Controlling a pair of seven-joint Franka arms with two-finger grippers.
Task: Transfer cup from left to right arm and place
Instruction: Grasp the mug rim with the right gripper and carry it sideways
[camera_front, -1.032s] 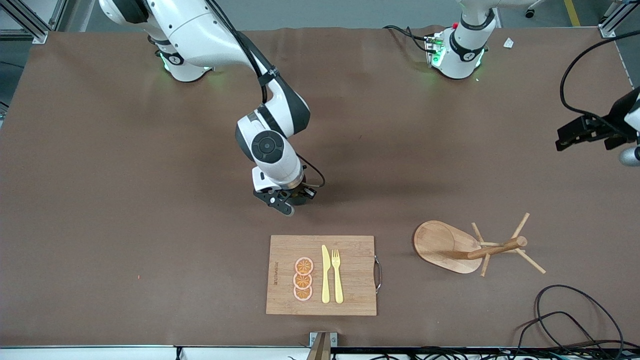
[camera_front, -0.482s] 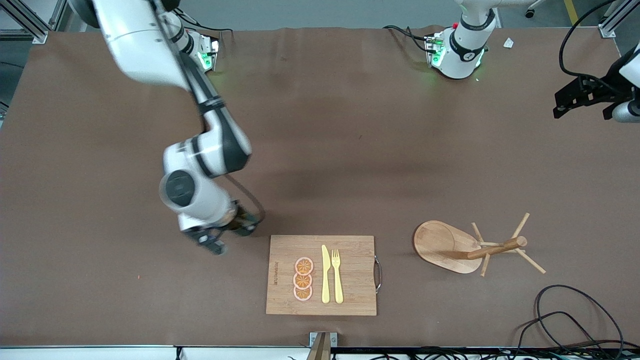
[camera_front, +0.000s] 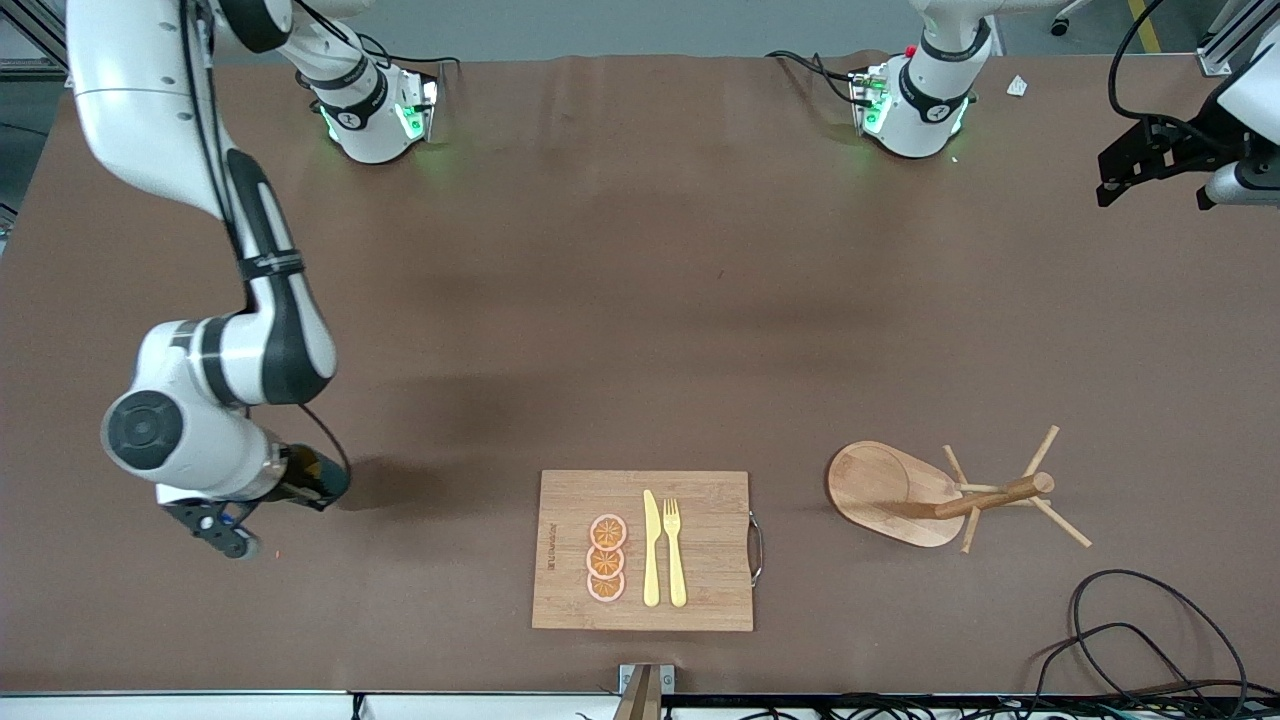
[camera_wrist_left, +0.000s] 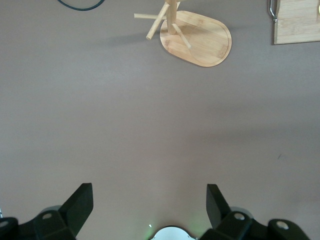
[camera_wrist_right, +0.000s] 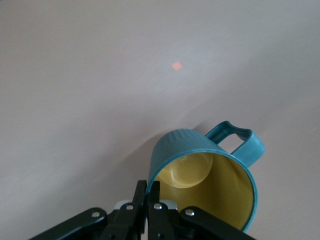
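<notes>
**Already handed over: cup in the right gripper, placing left**

Now at the lower left of the front view, the right gripper (camera_front: 232, 530) hangs low over the brown table (camera_front: 640, 300), toward the right arm's end. Its wrist view shows the fingers (camera_wrist_right: 150, 197) pinched onto the rim of the teal cup (camera_wrist_right: 205, 175), yellow inside and handle showing, with a small red mark (camera_wrist_right: 176, 65) on the table past it. Judging by this, the handover is done; setting the cup down and letting go are left.

At lower centre lies a bamboo cutting board (camera_front: 700, 590) with three orange slices (camera_front: 606, 558), a yellow knife (camera_front: 651, 548) and fork (camera_front: 674, 550). Farther along stands a wooden mug tree (camera_front: 1000, 492) on its oval base. At the upper right edge, the left gripper (camera_wrist_left: 150, 207) waits over bare table, jaws spread wide and empty.
</notes>
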